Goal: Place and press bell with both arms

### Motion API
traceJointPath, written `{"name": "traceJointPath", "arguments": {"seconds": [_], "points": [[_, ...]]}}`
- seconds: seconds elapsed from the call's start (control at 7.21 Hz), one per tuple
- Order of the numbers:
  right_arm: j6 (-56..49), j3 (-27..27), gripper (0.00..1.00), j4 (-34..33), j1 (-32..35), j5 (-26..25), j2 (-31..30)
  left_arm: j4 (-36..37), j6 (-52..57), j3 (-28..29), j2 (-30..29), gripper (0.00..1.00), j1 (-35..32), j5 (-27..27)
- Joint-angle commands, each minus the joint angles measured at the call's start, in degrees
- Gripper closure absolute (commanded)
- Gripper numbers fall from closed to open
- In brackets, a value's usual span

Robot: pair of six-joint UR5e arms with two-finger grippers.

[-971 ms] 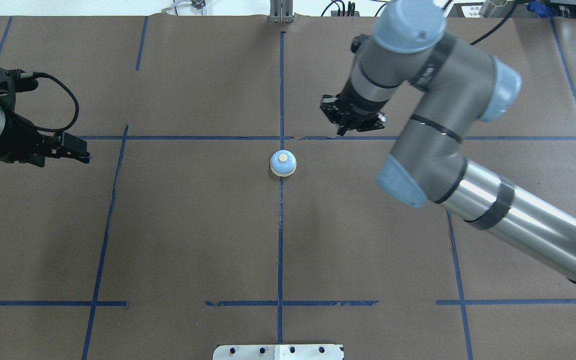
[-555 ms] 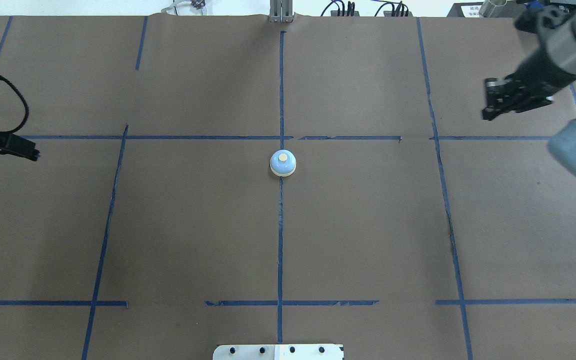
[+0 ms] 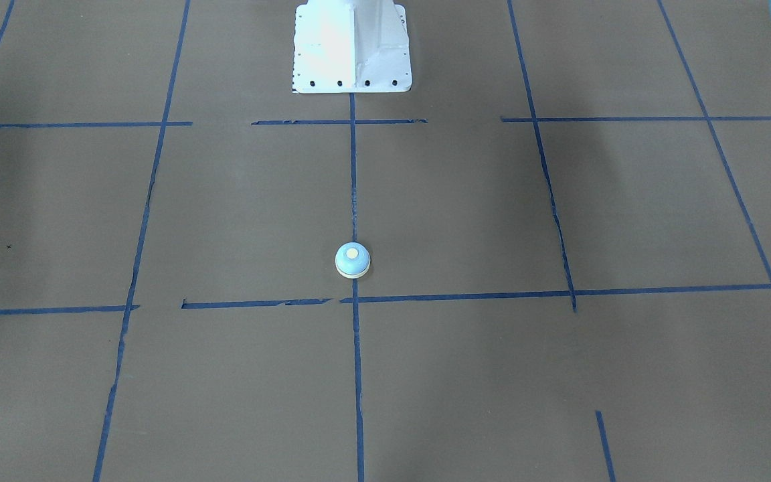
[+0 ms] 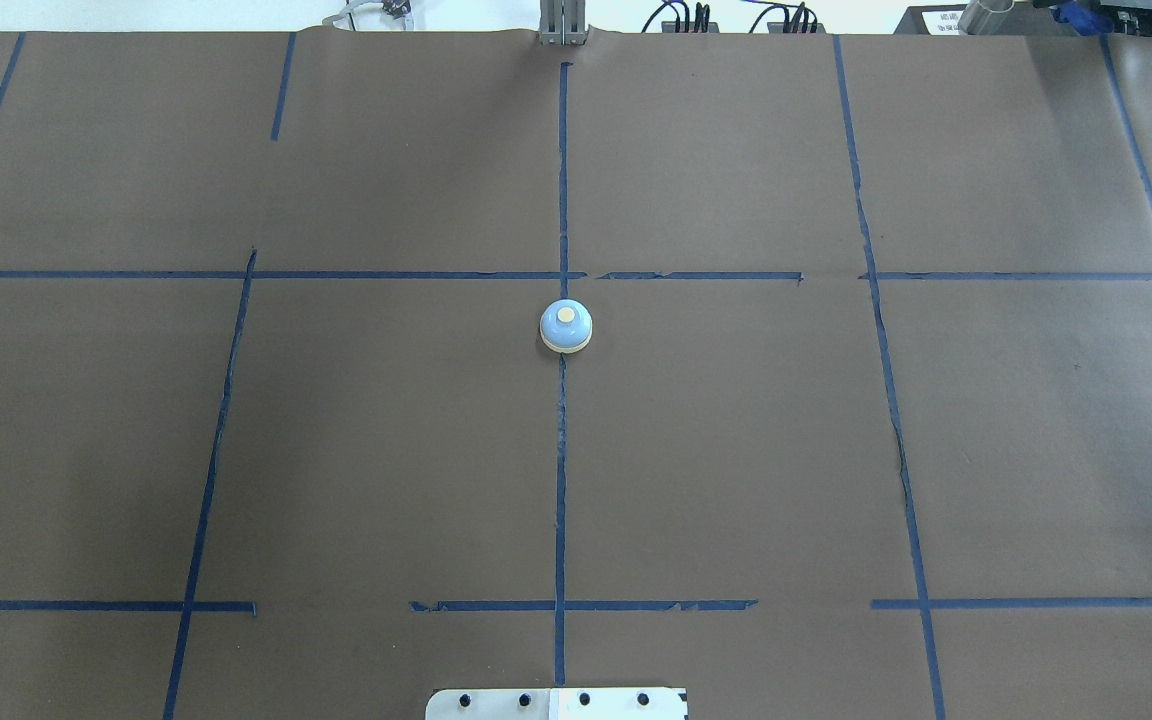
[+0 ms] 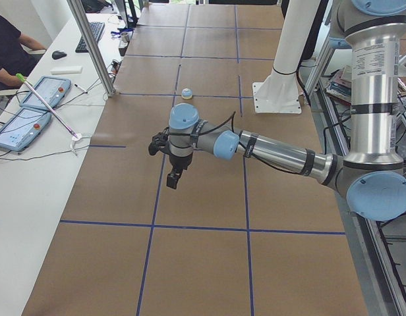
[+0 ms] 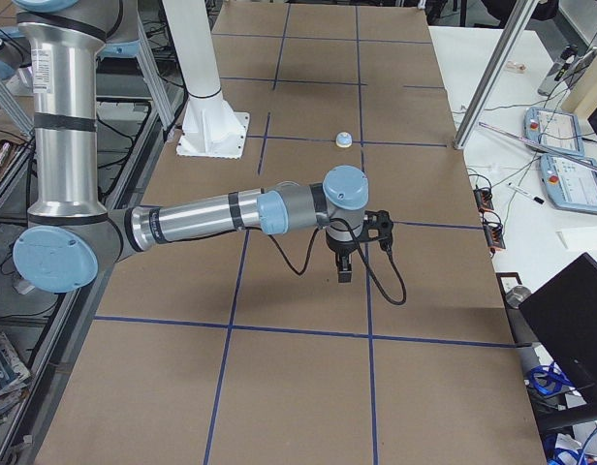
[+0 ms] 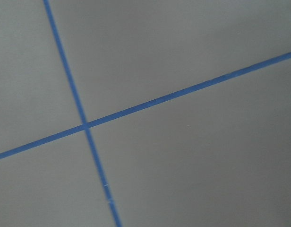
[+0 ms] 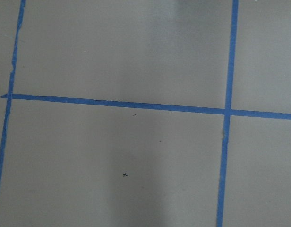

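Midway between the two short ends of the table (image 4: 736,450), on the blue centre tape line (image 4: 562,480), we find the bell (image 4: 566,327) standing upright with its cream button facing up. It is round, so we see no long axis to line up with; the button on top is what counts.

Both claws are well apart from it. The left gripper (image 5: 173,179) hangs over the paper toward the table's left end, the right gripper (image 6: 343,274) toward the right end. In each side view the bell lies almost straight along the table's length from the claw, so we judge any coming move to be a plain run inward toward the middle. We cannot say which arm is nearer; they look about evenly spaced.

The left arm (image 5: 275,153) and the right arm (image 6: 202,218) each reach out with the forearm roughly level and the fingers pointing down. Both wrist cameras show only paper and crossing tape. Whether either claw is released or clenched we cannot tell. Neither holds the bell.
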Motion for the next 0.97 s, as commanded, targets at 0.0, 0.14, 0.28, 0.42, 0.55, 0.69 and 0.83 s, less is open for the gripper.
{"name": "traceJointPath", "arguments": {"seconds": [0.0, 0.14, 0.28, 0.42, 0.55, 0.69, 0.83], "points": [[-11.8, -0.2, 0.00, -4.8, 2.7, 0.8, -3.3, 2.6, 9.6, 6.0, 0.0, 0.00, -5.6, -4.4], [-15.1, -0.2, 0.00, -7.2, 3.0, 0.8, -4.0, 9.5, 9.5, 5.1, -0.6, 0.00, -5.9, -4.4], [-16.6, -0.4, 0.00, -7.9, 3.0, 0.5, -4.3, 13.2, 9.5, 4.7, -0.8, 0.00, -6.1, -4.2], [-16.7, -0.4, 0.00, -7.9, 3.0, 0.3, -4.2, 13.1, 9.5, 4.7, 0.2, 0.00, -6.1, -4.2], [-16.7, -0.4, 0.00, -7.8, 3.0, -0.5, -4.1, 13.1, 9.2, 5.9, 0.2, 0.00, -6.1, -4.7], [-16.6, -0.1, 0.00, -7.6, 3.0, -2.4, -4.4, 13.1, 9.2, 5.8, 0.1, 0.00, -6.0, -4.3], [-16.6, -0.2, 0.00, -7.5, 3.0, -2.9, -4.6, 13.5, 9.1, 5.1, 0.0, 0.00, -6.0, -4.5]]}}
